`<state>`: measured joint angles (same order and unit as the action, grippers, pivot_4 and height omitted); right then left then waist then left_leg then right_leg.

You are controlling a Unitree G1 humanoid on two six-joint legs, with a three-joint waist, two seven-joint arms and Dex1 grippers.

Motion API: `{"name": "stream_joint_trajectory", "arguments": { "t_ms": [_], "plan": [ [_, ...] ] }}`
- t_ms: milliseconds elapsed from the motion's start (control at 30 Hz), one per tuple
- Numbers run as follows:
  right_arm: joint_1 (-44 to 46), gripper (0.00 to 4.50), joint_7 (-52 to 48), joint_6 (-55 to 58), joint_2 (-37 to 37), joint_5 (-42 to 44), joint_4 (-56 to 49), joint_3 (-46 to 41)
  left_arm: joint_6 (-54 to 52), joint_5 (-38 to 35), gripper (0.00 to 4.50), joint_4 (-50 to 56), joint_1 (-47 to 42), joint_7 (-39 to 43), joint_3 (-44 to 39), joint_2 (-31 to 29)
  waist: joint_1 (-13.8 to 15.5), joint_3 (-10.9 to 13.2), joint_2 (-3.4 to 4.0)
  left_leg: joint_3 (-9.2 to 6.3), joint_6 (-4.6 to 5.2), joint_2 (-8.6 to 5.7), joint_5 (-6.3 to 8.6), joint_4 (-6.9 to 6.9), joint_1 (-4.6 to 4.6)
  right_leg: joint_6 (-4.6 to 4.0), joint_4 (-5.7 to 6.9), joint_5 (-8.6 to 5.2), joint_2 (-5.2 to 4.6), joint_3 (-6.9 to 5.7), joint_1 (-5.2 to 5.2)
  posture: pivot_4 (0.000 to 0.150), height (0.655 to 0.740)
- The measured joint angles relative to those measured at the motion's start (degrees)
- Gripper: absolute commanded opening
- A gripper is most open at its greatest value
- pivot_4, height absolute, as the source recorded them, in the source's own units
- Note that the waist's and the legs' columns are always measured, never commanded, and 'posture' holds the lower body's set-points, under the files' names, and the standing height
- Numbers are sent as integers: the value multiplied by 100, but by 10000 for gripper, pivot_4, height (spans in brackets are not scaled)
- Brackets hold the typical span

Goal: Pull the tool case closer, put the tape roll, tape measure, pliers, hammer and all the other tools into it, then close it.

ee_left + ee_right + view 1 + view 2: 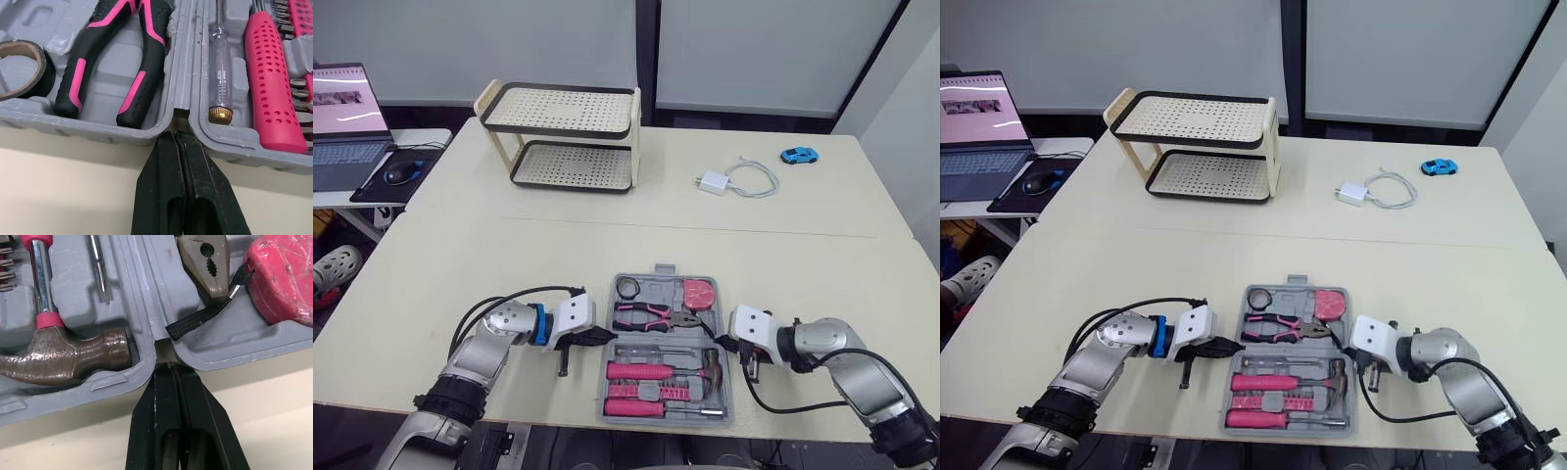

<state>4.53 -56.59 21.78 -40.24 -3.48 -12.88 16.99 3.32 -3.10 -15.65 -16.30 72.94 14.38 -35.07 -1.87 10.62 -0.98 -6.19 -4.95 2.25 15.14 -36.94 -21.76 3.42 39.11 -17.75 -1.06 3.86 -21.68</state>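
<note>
You are looking at an office or meeting room that doubles as a test space. Two broad pale tables [509,255] stand pushed together edge to edge, with grey wall panels [509,44] behind them on the far side. At the far left, a small side desk [431,137] holds an open laptop [347,122] with its screen lit and a mouse [399,173] on a dark mouse pad [374,191]. The far table carries office odds and ends: a two-tier perforated rack [563,137], a white charger [713,182] with a coiled cable [759,181], and a blue toy car [799,156]. The open tool case [656,292] on the near table looks like a staged prop, not workshop gear.
</note>
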Motion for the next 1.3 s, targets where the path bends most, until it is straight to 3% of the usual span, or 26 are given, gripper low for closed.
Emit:
{"name": "stream_joint_trajectory", "arguments": {
  "t_ms": [1300],
  "plan": [
    [-104,0,37,234,50,12,-245,57,298,84,173,46,211,-170,-6,-146,-14,-1,0,-1,0,1,0,0,5,-1,3,1,2,-1,2,1500,7350]
  ]
}}
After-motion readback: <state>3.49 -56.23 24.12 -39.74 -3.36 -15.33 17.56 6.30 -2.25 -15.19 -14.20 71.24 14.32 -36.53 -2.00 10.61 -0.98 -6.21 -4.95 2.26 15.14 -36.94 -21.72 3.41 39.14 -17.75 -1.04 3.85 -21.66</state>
